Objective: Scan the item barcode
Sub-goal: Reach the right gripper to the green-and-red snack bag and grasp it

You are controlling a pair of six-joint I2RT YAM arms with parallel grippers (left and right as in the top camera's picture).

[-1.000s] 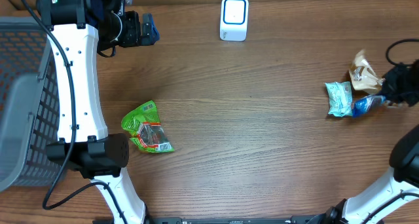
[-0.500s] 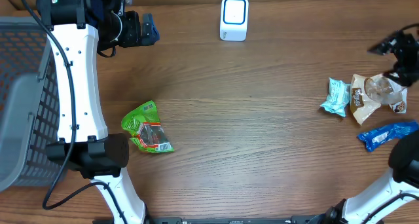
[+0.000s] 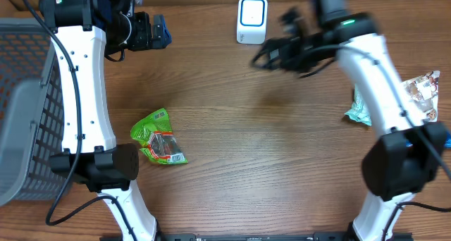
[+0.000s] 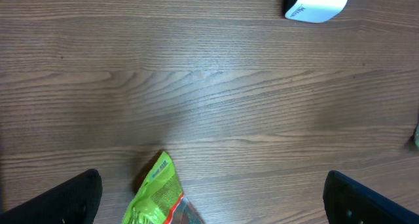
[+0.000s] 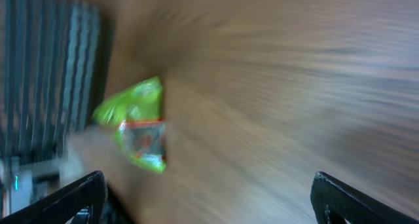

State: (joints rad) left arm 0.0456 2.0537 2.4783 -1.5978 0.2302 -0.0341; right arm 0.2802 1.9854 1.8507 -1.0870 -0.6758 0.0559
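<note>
Jaws of the right tool (image 3: 266,58) stand wide with nothing between them. It sits near 12 o'clock, just beside the scanner (image 3: 252,19); its own view is smeared, yet the green packet (image 5: 139,122) shows ahead. The left tool (image 3: 161,31) at 11 o'clock is equally wide and empty, well apart from the packet. The step looks to be the reach for that packet, which lies crumpled at 8 o'clock with its white label (image 3: 176,157) face up. A good grasp would take a green edge clear of the label, so no finger covers the bars, then present the label flat to the scanner's face; thin film may buckle or slip. The surface (image 3: 282,163) is brown wood grain, with a basket (image 3: 21,93) at 9 o'clock and snacks (image 3: 361,108) at 3 o'clock. Nothing of the room shows beyond it.
</note>
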